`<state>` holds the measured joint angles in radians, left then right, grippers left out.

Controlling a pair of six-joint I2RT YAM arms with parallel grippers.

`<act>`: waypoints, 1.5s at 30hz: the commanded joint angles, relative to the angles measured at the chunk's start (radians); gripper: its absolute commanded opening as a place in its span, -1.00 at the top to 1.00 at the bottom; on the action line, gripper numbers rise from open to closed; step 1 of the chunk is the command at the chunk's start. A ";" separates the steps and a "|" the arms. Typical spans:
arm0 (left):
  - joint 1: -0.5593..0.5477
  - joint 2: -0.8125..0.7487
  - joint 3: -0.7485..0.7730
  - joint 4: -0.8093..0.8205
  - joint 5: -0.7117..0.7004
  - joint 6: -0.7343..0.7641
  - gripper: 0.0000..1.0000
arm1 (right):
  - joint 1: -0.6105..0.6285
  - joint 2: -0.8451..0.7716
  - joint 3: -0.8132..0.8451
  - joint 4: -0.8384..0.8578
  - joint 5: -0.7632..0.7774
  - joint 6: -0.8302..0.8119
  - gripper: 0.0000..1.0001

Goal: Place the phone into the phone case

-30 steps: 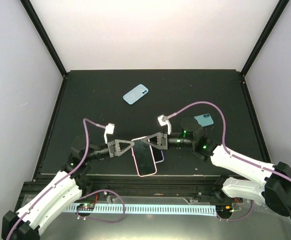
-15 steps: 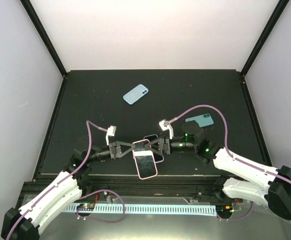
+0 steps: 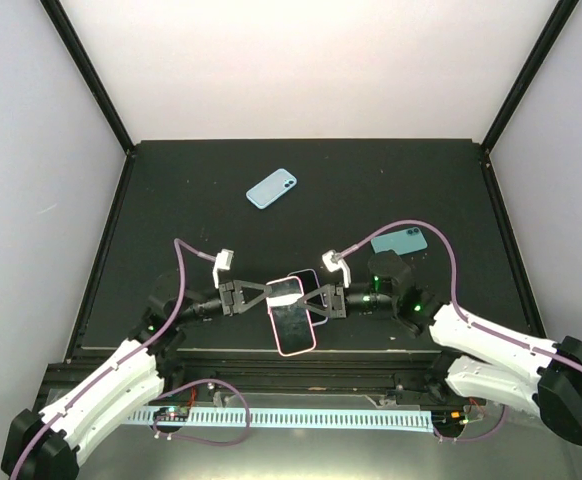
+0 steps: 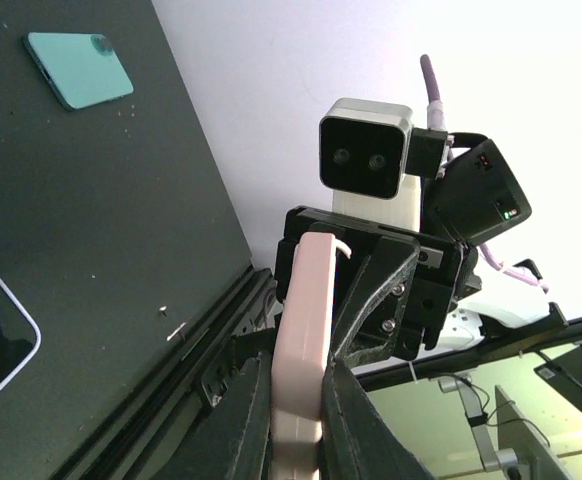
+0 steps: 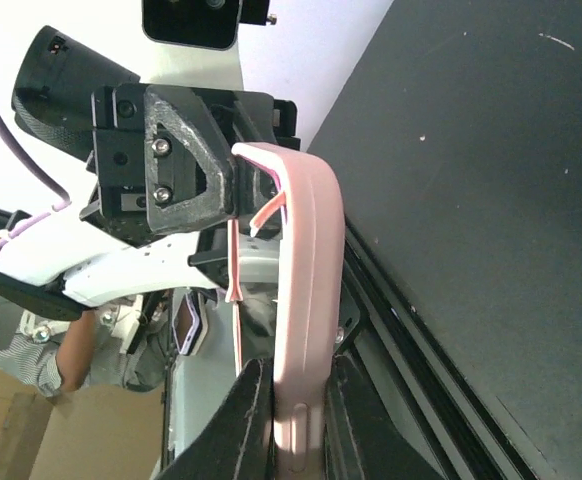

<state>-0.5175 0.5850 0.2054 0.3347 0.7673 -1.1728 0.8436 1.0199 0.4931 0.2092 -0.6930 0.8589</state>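
Note:
A pink phone case (image 3: 292, 320) with a dark face is held above the table's near edge between both grippers. My left gripper (image 3: 268, 296) is shut on its left edge, and my right gripper (image 3: 317, 303) is shut on its right edge. In the left wrist view the case (image 4: 303, 330) stands edge-on between my gripper's (image 4: 296, 388) fingers. The right wrist view shows the case (image 5: 306, 300) the same way in that gripper (image 5: 296, 390), with a thin pink lip (image 5: 236, 270) standing off it. A lavender-rimmed phone (image 3: 311, 283) lies on the table under the case. Whether a phone sits inside the case is unclear.
A light blue phone or case (image 3: 271, 188) lies at the back middle. A teal one (image 3: 399, 240) lies at the right, behind my right arm, and also shows in the left wrist view (image 4: 76, 68). The table's raised near rail (image 3: 301, 358) runs just below the held case.
The right gripper has moved a little toward the near edge with the pink case between both grippers, and the right arm has stretched lower. The lavender-rimmed phone shows more behind the case.

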 commanded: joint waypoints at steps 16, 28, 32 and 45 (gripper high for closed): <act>-0.004 0.087 -0.049 0.148 0.010 -0.072 -0.29 | -0.014 -0.089 -0.025 0.111 0.245 0.144 0.91; -0.006 0.042 0.074 -0.318 -0.092 0.181 -0.97 | -0.267 -0.050 0.086 -0.335 0.291 -0.178 0.87; -0.005 0.004 0.143 -0.497 -0.176 0.252 -0.98 | -0.344 0.001 0.099 -0.420 0.298 -0.281 0.87; -0.004 -0.161 0.111 -0.697 -0.350 0.306 -0.98 | -0.492 0.254 0.113 -0.324 0.186 -0.339 0.85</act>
<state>-0.5194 0.4725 0.3519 -0.3309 0.4366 -0.8925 0.3771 1.2247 0.5583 -0.2024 -0.4412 0.5510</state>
